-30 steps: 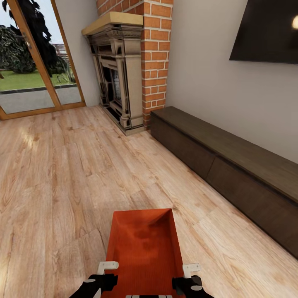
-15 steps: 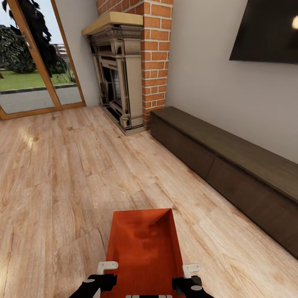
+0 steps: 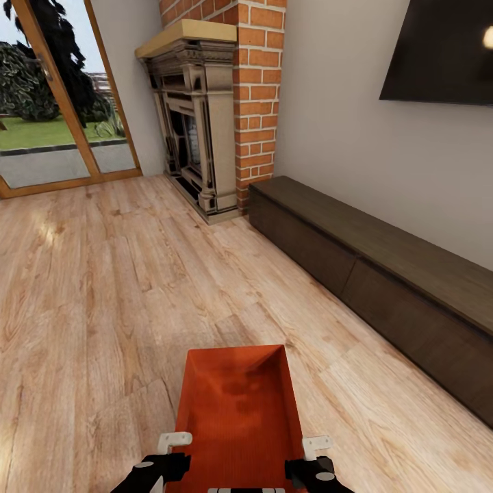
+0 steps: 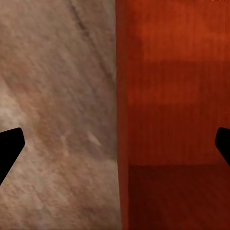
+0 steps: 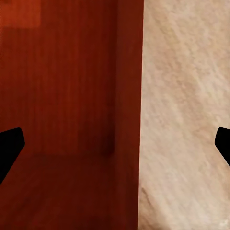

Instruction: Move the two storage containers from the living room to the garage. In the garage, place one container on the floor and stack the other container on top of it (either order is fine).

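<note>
An orange-red, open-topped rectangular storage container [image 3: 239, 411] with thin plain walls is seen low in the head view, lying lengthwise on the light wood plank floor [image 3: 103, 287] of the living room, its far end wall sloping inward and its inner bottom faintly ribbed and darker at the middle. The left gripper [image 3: 168, 445] is placed at the container's near left wall and the right gripper [image 3: 311, 448] at its near right wall, white gripper brackets showing above the rim on either side. In the left wrist view the container's wall [image 4: 122, 115] is seen running between the two dark fingers [image 4: 9, 143], which are spread wide, one over the floor and one over the red interior; the same is seen in the right wrist view, where the wall [image 5: 129, 115] is straddled by widely parted fingers [image 5: 9, 143]. No contact with the wall can be made out on either side. A red brick fireplace [image 3: 226, 103], a long low dark wooden cabinet [image 3: 370, 281], a wall-mounted black television [image 3: 445, 51] and wood-framed glass doors [image 3: 61, 103] are seen beyond.
</note>
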